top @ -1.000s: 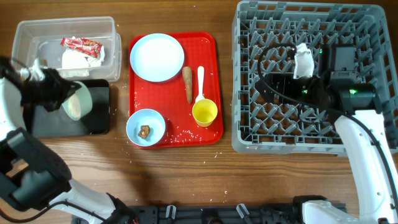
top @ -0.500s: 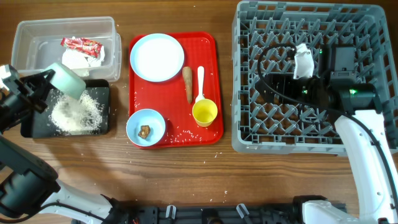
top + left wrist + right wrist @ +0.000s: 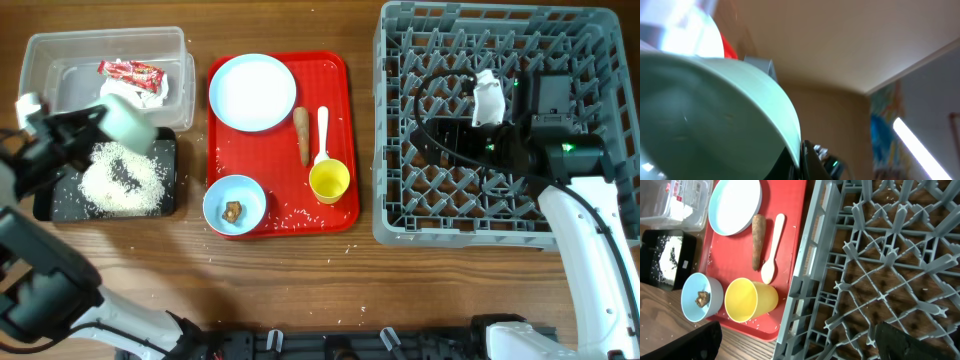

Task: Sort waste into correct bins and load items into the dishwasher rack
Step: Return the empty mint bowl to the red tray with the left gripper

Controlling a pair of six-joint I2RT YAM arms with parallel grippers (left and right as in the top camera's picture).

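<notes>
My left jaws pinch the tipped bowl [image 3: 125, 120] above the black tray [image 3: 55, 205], with the rice [image 3: 120, 180] heaped in its middle. I judge a hasty swing away could fling clinging grains onto the tabletop [image 3: 150, 270] or loosen the bowl. My right jaws hang spread, empty, over the rack [image 3: 400, 200], risking a clash when the bowl crosses.

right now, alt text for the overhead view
The left end effector holds a bowl tilted over the black tray, piled with rice. The red tray holds a plate, stick, spoon, yellow cup and a second bowl with a lump; the tub holds a wrapper and napkin. The right arm hangs over the rack.
</notes>
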